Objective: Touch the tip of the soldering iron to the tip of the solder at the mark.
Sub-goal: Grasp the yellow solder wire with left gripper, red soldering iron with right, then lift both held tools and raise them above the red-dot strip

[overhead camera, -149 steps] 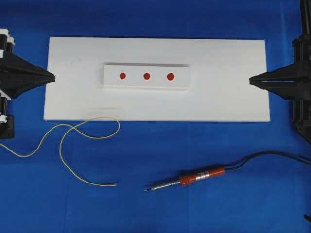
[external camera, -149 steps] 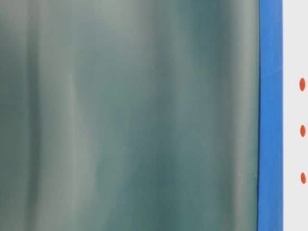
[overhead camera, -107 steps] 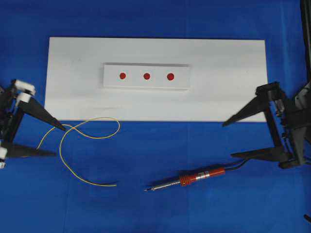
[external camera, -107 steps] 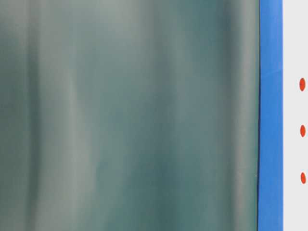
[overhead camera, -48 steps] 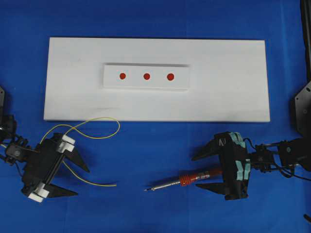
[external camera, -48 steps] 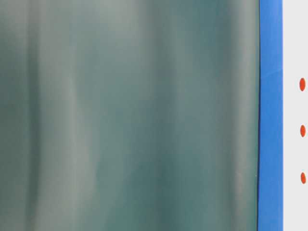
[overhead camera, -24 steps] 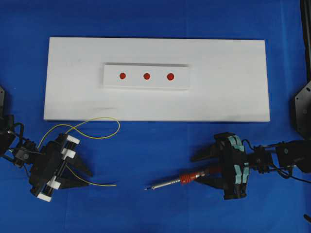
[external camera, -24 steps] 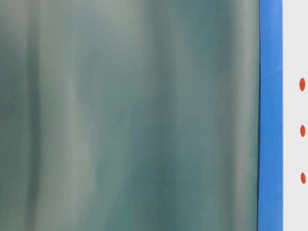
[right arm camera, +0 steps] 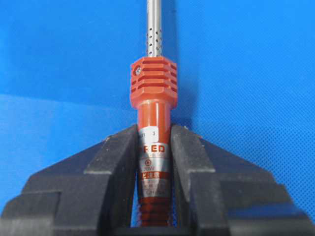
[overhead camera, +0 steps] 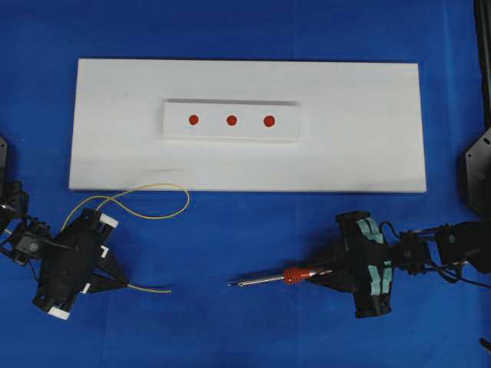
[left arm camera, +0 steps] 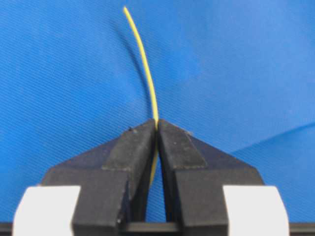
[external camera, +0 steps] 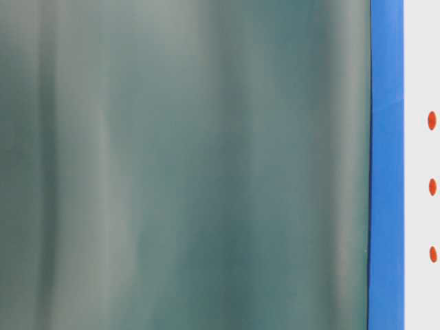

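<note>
The solder [overhead camera: 153, 215], a thin curly yellow wire, lies on the blue cloth at the lower left. My left gripper [overhead camera: 123, 284] is shut on it near its free end, and a short length sticks out past the jaws [left arm camera: 147, 73]. The soldering iron [overhead camera: 291, 275] lies at the lower right, pointing left. My right gripper [overhead camera: 326, 270] is shut on its red and silver body just behind the ribbed collar [right arm camera: 153, 88]. Three red marks [overhead camera: 232, 120] sit on a raised white block at the back. Both tips are well short of them.
The block [overhead camera: 173, 130] rests on a large white board [overhead camera: 345, 153] across the back. The iron's black cord is hidden behind the right arm [overhead camera: 453, 249]. The table-level view shows mostly a blurred grey-green surface, with the red marks [external camera: 432, 187] at its right edge.
Both grippers have gone from wide open to shut, the left on the solder and the right on the soldering iron. The solder's free end shifted slightly left.
</note>
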Motion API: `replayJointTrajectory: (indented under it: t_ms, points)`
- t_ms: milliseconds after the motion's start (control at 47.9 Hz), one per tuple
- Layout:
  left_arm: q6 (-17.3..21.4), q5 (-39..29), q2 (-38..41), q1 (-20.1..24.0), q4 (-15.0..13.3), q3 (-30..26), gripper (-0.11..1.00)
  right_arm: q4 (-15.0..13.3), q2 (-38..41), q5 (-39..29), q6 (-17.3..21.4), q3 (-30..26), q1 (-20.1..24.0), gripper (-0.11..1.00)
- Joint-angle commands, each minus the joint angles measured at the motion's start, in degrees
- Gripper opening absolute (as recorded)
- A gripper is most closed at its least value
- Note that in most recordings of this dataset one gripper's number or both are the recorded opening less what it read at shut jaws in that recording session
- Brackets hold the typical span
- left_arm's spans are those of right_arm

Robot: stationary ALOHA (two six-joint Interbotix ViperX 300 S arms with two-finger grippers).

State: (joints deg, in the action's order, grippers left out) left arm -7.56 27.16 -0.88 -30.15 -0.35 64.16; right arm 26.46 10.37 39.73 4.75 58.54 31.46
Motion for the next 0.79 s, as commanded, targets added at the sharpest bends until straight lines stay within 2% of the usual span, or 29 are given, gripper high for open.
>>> replayJointTrajectory:
  t_ms: [0,230,459,585,772]
  points:
    - [-0.1,-4.7,-4.0,-0.1,0.2,-1.9,0.02,-0.2,-3.9,-2.1,-0.6,-0.7,0.0,0.06]
    - [-0.2,-20.2,-11.8,0.8,0.1,-6.9,0.02,-0.2,-12.7,-15.6,-5.5,-2.5,-1.8,0.06]
    - [-0.4,-32.4,-17.4,1.5,0.2,-11.7,0.02,-0.2,-21.7,-31.6,-9.5,-6.0,-4.6,0.06]
    - [-0.4,-35.6,-18.3,2.1,0.1,-13.2,0.02,-0.3,-24.0,-36.6,-9.8,-6.9,-5.8,0.06]
    - [-0.6,-36.4,-17.6,4.9,0.0,-14.2,0.02,-0.2,-24.4,-38.6,-9.8,-6.9,-8.3,0.06]
